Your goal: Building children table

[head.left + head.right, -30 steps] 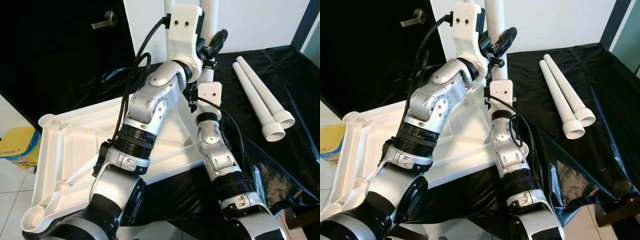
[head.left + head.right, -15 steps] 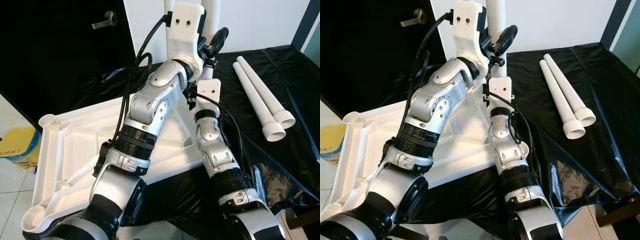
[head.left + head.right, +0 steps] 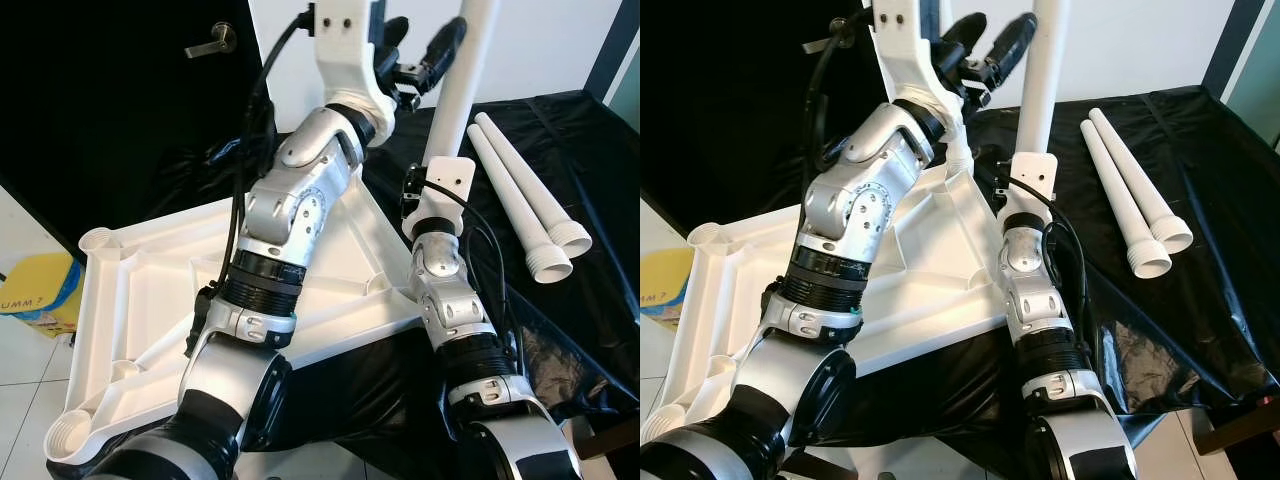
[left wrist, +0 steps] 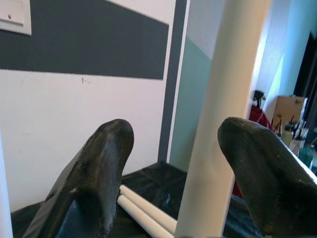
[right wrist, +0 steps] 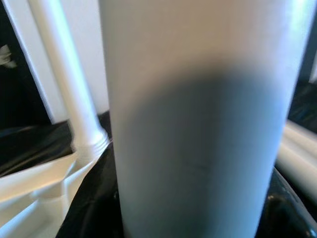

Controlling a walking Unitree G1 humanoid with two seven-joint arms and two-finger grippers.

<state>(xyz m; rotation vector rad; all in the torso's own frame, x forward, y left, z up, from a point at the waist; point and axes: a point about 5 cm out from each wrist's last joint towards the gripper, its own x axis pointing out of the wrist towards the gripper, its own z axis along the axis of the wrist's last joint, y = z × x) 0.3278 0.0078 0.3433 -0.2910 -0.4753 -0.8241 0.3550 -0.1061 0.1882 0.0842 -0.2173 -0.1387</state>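
The white table top lies upside down on a black cloth, with round sockets at its corners. My right gripper is shut on a white leg tube, which it holds nearly upright and leaning right, above the cloth just off the top's near right corner. My left gripper is raised high beside that tube. Its fingers stand open, and the tube passes close by one of them. Another leg stands upright in a socket of the top.
Two loose white legs lie side by side on the black cloth to the right. A dark door with a lever handle is at the back left. A yellow object sits on the floor at left.
My right arm has swung to the right with the leg, which now leans away from the top's corner. My left arm has risen, and its fingers stand apart beside the tube.
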